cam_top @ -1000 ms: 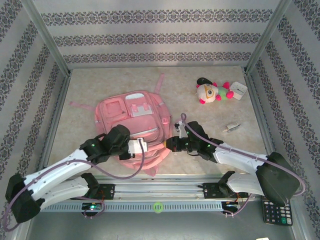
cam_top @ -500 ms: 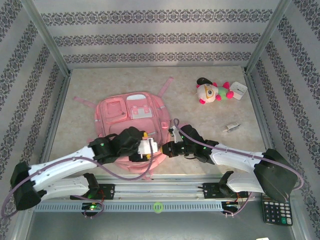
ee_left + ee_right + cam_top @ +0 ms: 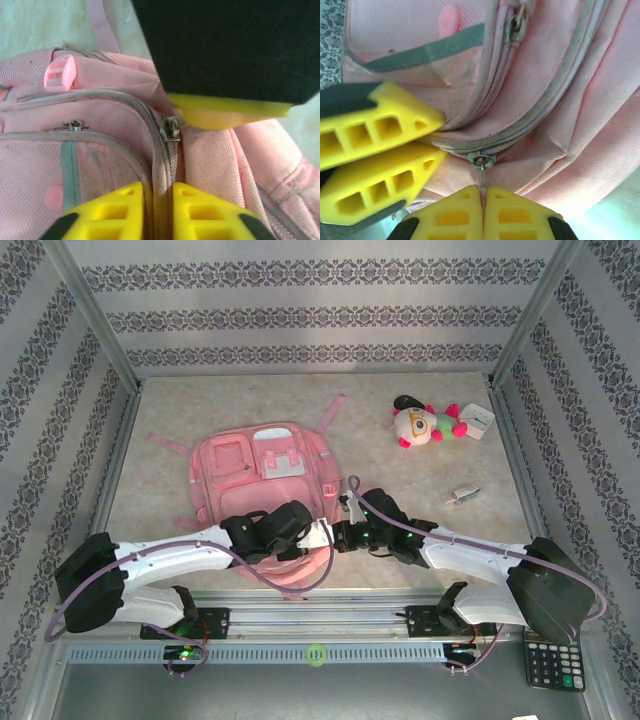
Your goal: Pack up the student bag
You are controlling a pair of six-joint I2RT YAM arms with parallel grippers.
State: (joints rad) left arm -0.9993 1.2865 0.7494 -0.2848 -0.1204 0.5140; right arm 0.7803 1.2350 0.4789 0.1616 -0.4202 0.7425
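no writing can be read; the calculator (image 3: pixel 553 662) keys are too small.

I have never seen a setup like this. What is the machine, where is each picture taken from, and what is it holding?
Two robot arms are bolted at the near edge of a table. One picture looks down from above and behind them. The other two come from a camera on each wrist. A pink student bag lies flat on the table, with a plush toy farther back on the right. The left hand pinches a ridge of the bag's fabric. The right hand is shut on a zipper pull.
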